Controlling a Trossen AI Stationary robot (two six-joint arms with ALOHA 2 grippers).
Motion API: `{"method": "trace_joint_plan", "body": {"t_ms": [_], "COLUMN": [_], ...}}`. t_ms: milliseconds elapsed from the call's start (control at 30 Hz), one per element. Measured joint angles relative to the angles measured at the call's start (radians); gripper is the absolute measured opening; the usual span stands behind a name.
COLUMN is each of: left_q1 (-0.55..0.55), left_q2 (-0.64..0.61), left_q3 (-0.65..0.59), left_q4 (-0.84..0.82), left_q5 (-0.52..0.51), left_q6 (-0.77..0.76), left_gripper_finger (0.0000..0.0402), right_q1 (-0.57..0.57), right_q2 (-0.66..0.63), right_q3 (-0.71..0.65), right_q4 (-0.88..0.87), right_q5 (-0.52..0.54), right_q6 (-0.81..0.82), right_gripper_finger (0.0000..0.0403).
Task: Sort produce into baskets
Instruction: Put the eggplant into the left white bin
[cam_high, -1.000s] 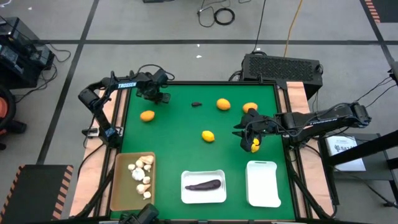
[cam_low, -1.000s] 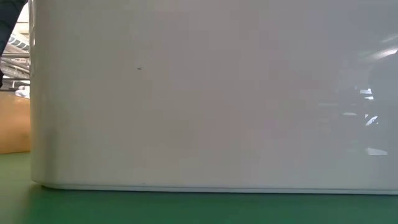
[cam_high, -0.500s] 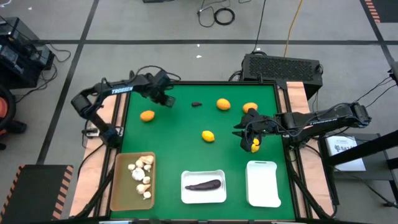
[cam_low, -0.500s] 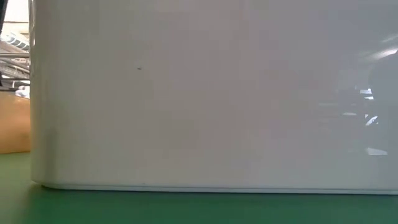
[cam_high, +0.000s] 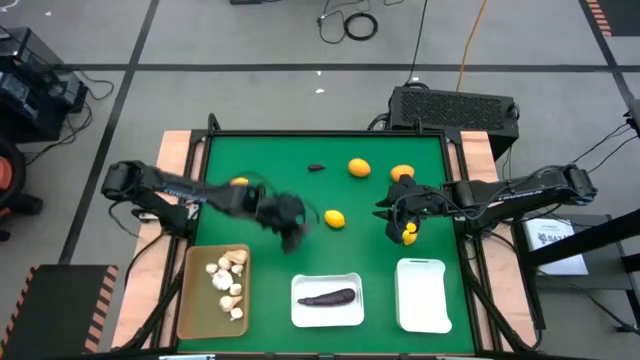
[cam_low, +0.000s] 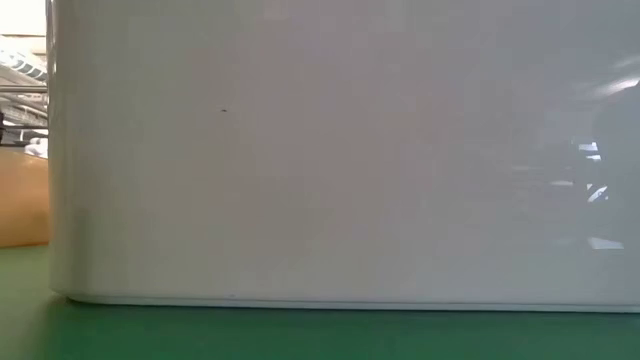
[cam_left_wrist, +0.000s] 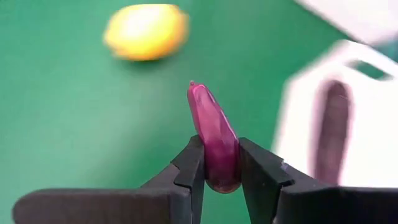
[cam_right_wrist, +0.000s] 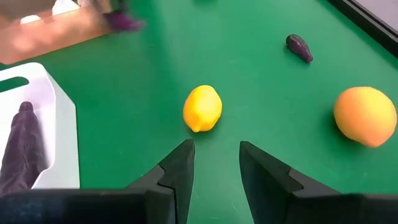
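Observation:
My left gripper (cam_high: 293, 232) hangs over the table's middle, just left of a yellow lemon (cam_high: 335, 218), and is shut on a small purple elongated piece (cam_left_wrist: 211, 118). The middle white basket (cam_high: 327, 315) near it holds another purple piece (cam_high: 327, 297). The tan basket (cam_high: 192, 300) holds whitish bulbs (cam_high: 228, 280). My right gripper (cam_right_wrist: 214, 149) stands open at the right, nothing between its fingers. A small yellow fruit (cam_high: 410, 236) shows at its near side. Oranges (cam_high: 358, 167) (cam_high: 402, 174) and a dark purple piece (cam_high: 316, 167) lie on the far side. My left gripper pinches the purple piece between its two fingers (cam_left_wrist: 189, 165) by one end (cam_left_wrist: 219, 171). The rest of the piece sticks out beyond the fingertips, along the fingers. It is lifted clear of the green table.
A second white basket (cam_high: 423, 295) stands at the near right. Another orange (cam_high: 237, 182) lies at the left, half behind the left arm. The low view is filled by a white basket wall (cam_low: 340, 150). Wooden boards and black rails edge the green mat.
My left gripper has swung from the table's far left corner toward the right and near edge, to the middle beside the lemon, fast enough to blur. Its wrist has rolled on the way.

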Motion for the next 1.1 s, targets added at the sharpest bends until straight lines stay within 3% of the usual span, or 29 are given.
{"method": "trace_joint_plan", "body": {"t_ms": [200, 400, 533, 767, 1100], "left_q1": [-0.276, -0.433, -0.469, -0.474, -0.471], "left_q2": [0.032, 0.117, 0.19, 0.238, 0.237], "left_q3": [0.0, 0.0, 0.0, -0.001, 0.009], "left_q4": [0.25, 0.487, 0.562, 0.544, 0.537], "left_q5": [-0.155, -0.306, -0.336, -0.331, -0.331], "left_q6": [0.019, 0.11, 0.135, 0.187, 0.284], "left_gripper_finger": [0.0087, 0.0087, 0.0087, 0.0097, 0.0203], "right_q1": [0.0, 0.0, 0.0, 0.0, 0.0], "right_q2": [0.0, 0.0, 0.0, 0.0, -0.003], "right_q3": [0.0, 0.0, 0.0, 0.0, 0.0], "right_q4": [-0.007, -0.007, -0.006, -0.007, -0.065], "right_q5": [0.0, 0.0, 0.007, 0.006, -0.001], "right_q6": [0.031, 0.073, 0.08, 0.08, 0.119], "right_gripper_finger": [0.0118, 0.0118, 0.0118, 0.0118, 0.0118]}}
